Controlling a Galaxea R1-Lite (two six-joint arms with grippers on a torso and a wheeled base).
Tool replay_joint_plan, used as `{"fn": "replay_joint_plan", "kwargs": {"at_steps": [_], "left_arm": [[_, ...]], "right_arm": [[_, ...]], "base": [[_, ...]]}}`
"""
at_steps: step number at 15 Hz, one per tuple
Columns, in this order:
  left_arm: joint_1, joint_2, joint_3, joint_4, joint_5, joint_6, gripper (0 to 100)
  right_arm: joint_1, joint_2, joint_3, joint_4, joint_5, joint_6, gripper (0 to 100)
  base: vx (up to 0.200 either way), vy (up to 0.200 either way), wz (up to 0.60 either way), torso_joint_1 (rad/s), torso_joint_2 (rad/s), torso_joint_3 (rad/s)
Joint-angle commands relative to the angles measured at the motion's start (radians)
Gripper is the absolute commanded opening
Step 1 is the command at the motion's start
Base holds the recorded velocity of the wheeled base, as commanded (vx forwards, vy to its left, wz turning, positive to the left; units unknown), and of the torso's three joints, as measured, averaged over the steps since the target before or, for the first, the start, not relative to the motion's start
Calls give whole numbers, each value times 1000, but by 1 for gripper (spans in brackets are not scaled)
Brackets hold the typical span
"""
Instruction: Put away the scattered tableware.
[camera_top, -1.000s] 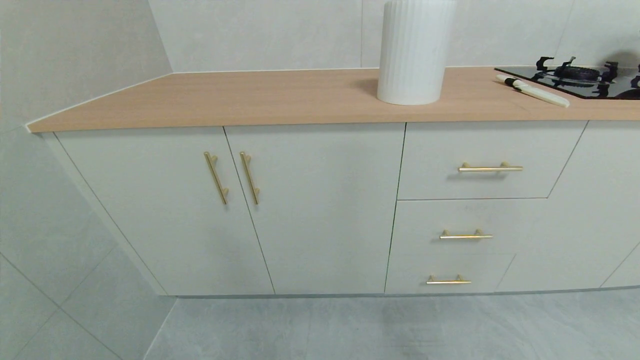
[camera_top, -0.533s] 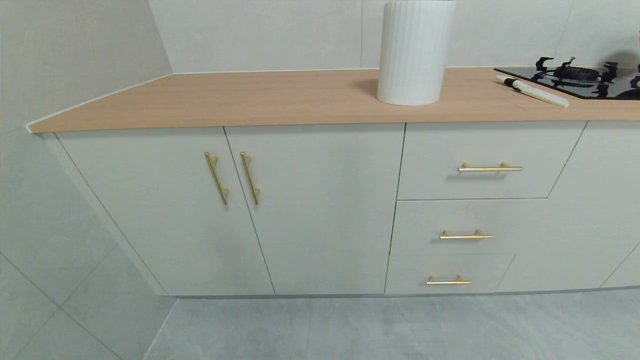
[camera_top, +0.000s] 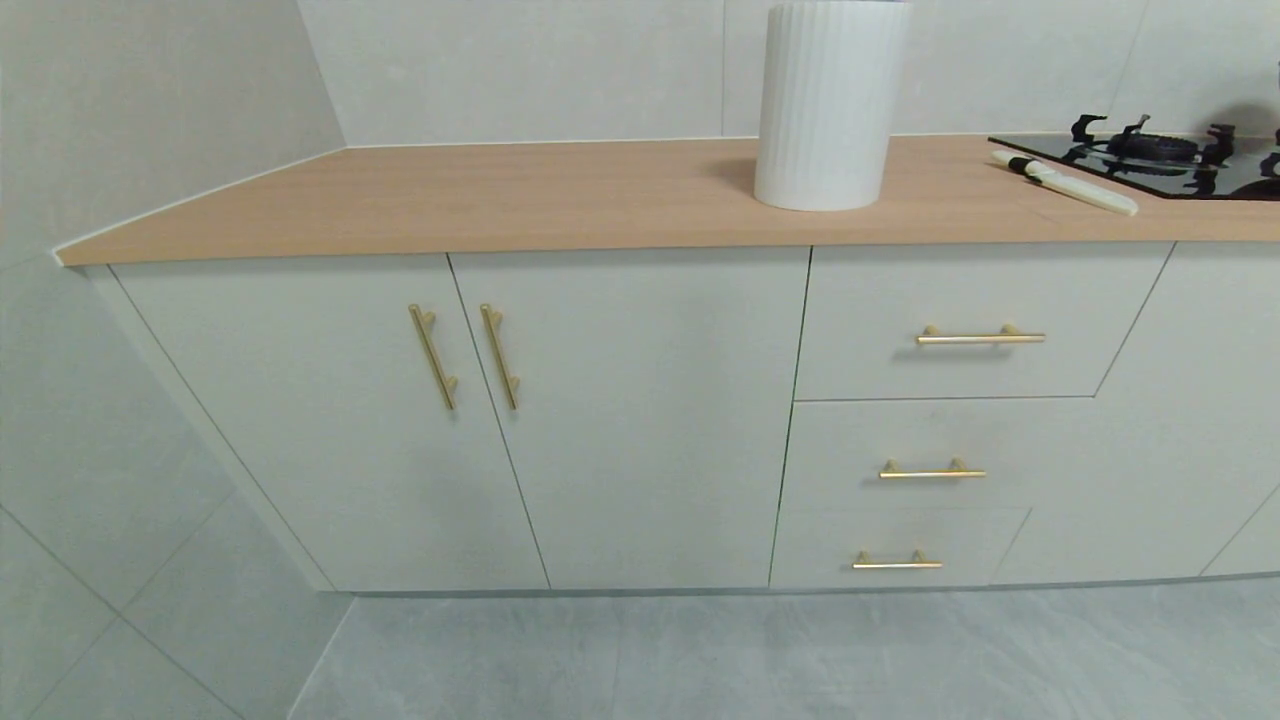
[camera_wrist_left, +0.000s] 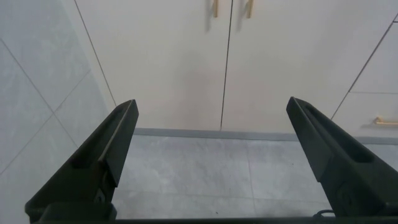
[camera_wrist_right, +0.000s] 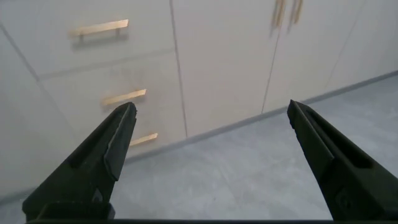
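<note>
Pale wooden surface (camera_top: 500, 200) carries a white ribbed cylindrical holder (camera_top: 825, 110) and, at the black hob's (camera_top: 1150, 160) edge, a cream knife with a black band (camera_top: 1065, 182). Left gripper (camera_wrist_left: 211, 107) and right gripper (camera_wrist_right: 210, 108) hang low, fingers spread wide and empty. This looks like the approach step: next, an arm must rise to the knife.

The end effector (camera_wrist_right: 210, 107) hangs with its two dark fingers (camera_wrist_right: 109, 155) spread wide, nothing between them, and grey floor (camera_wrist_right: 230, 177) across the frame's centre. Beyond it stand pale cabinet fronts. Three stacked drawers (camera_wrist_right: 93, 56) with gold handles (camera_wrist_right: 99, 28) sit beside two doors (camera_wrist_right: 217, 56), whose pulls (camera_wrist_right: 286, 12) flank the seam.
</note>
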Motion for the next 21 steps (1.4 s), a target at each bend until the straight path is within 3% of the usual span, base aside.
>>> {"fn": "replay_joint_plan", "kwargs": {"at_steps": [1,2,3,4,5,13,21], "left_arm": [[0,0,0,0,1,-1,100],[0,0,0,0,1,-1,100],[0,0,0,0,1,-1,100],[0,0,0,0,1,-1,100],[0,0,0,0,1,-1,100],[0,0,0,0,1,-2,100],[0,0,0,-2,-1,-1,100]], "right_arm": [[0,-4,254,-194,115,3,100],[0,-4,343,-327,157,2,100],[0,-4,486,-543,232,-3,100],[0,-4,533,-626,264,-14,100],[0,-4,532,-546,279,-17,100],[0,-4,532,-546,319,-41,100],[0,-4,532,-546,319,-41,100]], "base": [[0,0,0,0,0,0],[0,0,0,0,0,0],[0,0,0,0,0,0],[0,0,0,0,0,0],[0,0,0,0,0,0],[0,0,0,0,0,0],[200,0,0,2,3,5]]}}
